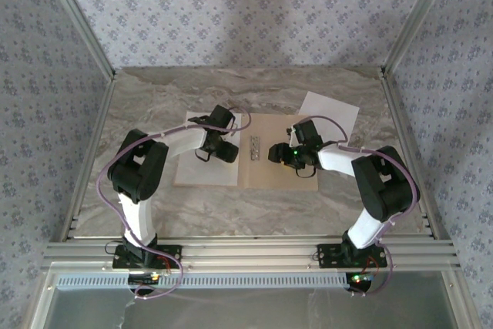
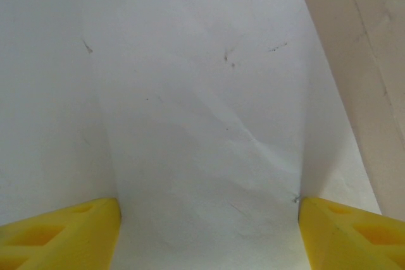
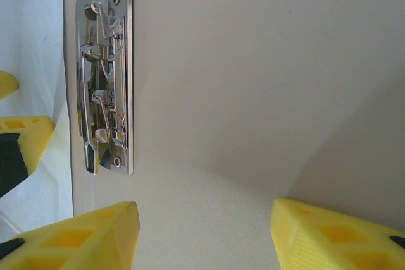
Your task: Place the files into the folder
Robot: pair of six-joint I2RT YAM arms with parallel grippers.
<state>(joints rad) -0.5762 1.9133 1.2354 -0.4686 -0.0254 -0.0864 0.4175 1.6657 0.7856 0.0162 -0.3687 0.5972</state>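
Though both stand spread (pinching nothing), left fingers overhang a white sheet, right fingers the folder.

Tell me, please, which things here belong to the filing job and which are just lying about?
Job:
- folder, lying open
- sheet on its left half
- second sheet on the table, back right
- clip at the spine

Not the job:
- table
- frame rails
- patterned walls
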